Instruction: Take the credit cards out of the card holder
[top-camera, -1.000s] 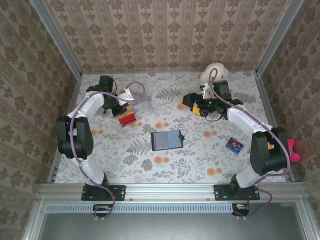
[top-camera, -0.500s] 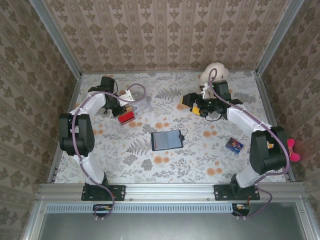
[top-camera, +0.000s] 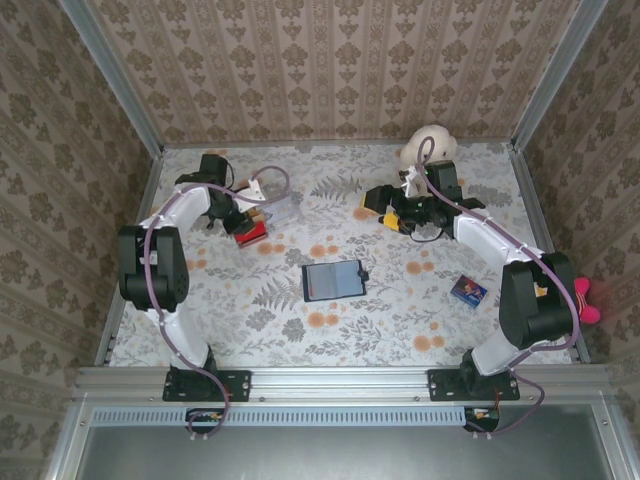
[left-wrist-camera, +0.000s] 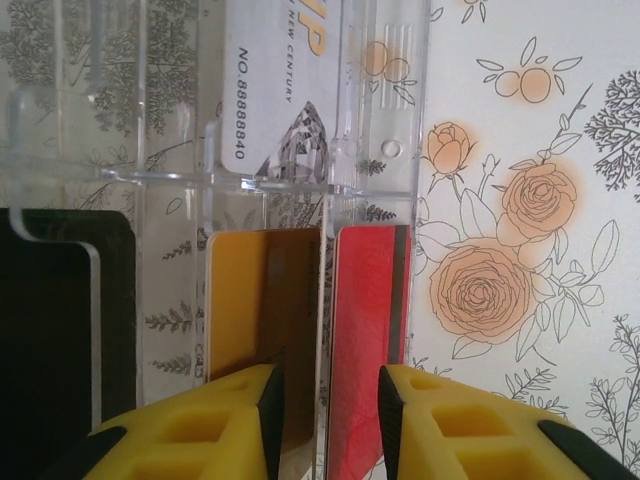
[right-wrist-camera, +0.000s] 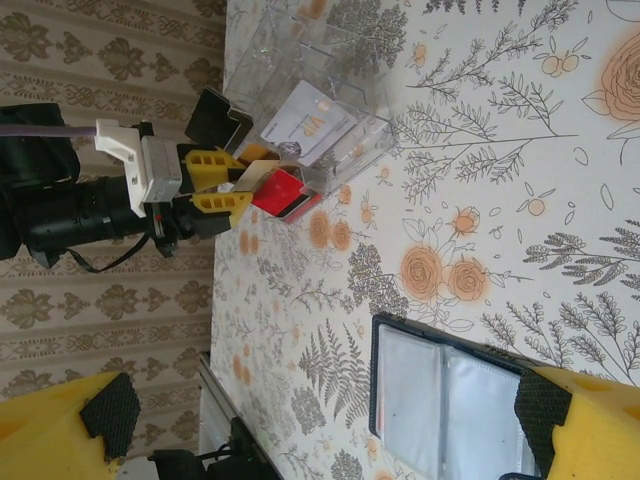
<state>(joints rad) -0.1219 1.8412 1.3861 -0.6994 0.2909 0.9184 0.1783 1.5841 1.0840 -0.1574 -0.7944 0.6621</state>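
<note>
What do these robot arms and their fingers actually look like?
The left arm and right arm have white curved shells with black joints and bases. A purplish cable runs along each. The fingers are bright yellow with hollow cut-outs and dark pads.

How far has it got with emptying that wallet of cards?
Nearly done, it seems. The wallet lies open, pockets looking empty. The black card, yellow card and red card sit at the clear box. The left pincer is open over the red card; only backing away looks left.
</note>
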